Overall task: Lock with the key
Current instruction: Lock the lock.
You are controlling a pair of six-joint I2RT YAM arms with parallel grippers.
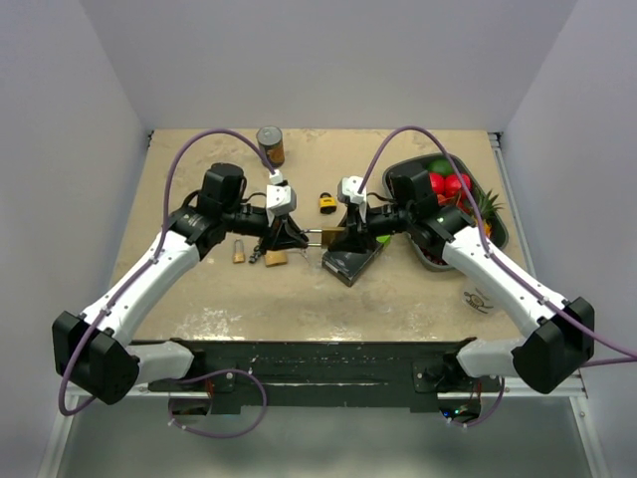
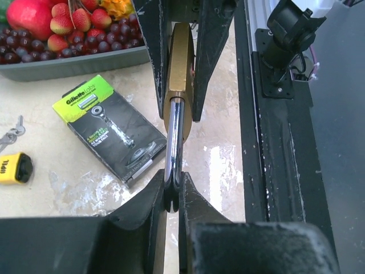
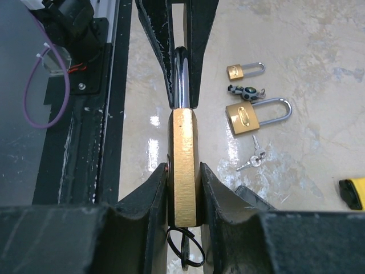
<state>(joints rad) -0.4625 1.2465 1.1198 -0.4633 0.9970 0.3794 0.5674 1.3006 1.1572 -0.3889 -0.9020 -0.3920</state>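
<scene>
A brass padlock (image 1: 320,236) is held in the air between both grippers, above the tan table. My left gripper (image 2: 173,180) is shut on its chrome shackle (image 2: 174,137). My right gripper (image 3: 183,171) is shut on the brass body (image 3: 183,142), which also shows in the left wrist view (image 2: 178,63). A black key ring (image 3: 185,248) hangs at the body's keyhole end, and the key itself is mostly hidden between the fingers. In the top view the left gripper (image 1: 299,239) and right gripper (image 1: 340,237) face each other.
Two more brass padlocks (image 3: 245,70) (image 3: 251,116) and loose keys (image 3: 252,160) lie on the table. A yellow lock (image 1: 326,201), a razor box (image 2: 111,128), a fruit tray (image 1: 503,229), a can (image 1: 271,145) and other keys (image 1: 480,299) are around.
</scene>
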